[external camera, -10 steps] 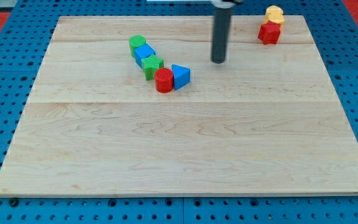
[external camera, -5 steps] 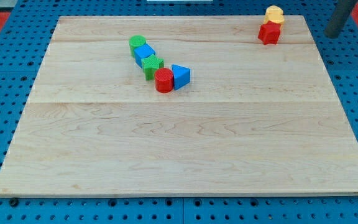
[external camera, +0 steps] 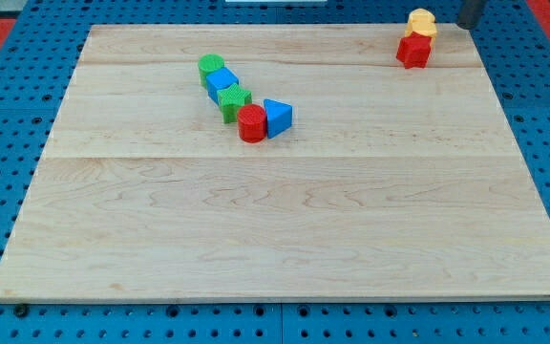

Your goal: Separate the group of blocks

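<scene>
Camera view, tip: the dark rod's tip [external camera: 470,25] sits at the view's top right, just beside the yellow block [external camera: 422,21]; no jaws exist, so no open or closed state applies.
Camera view, group: green cylinder [external camera: 210,66], blue cube [external camera: 222,81], green star-like block [external camera: 235,99], red cylinder [external camera: 251,123] and blue triangular prism [external camera: 278,117] touch in a chain on the wooden board [external camera: 275,229].
Camera view, pair: the yellow block touches the red block [external camera: 412,51].
Risk: an end-on push would likely slide the whole chain together; a careless path could knock the corner pair off the board.

My tip [external camera: 470,26] has swung from mid-table to the view's top right edge. The yellow block [external camera: 421,21] now sits just to its left.
</scene>
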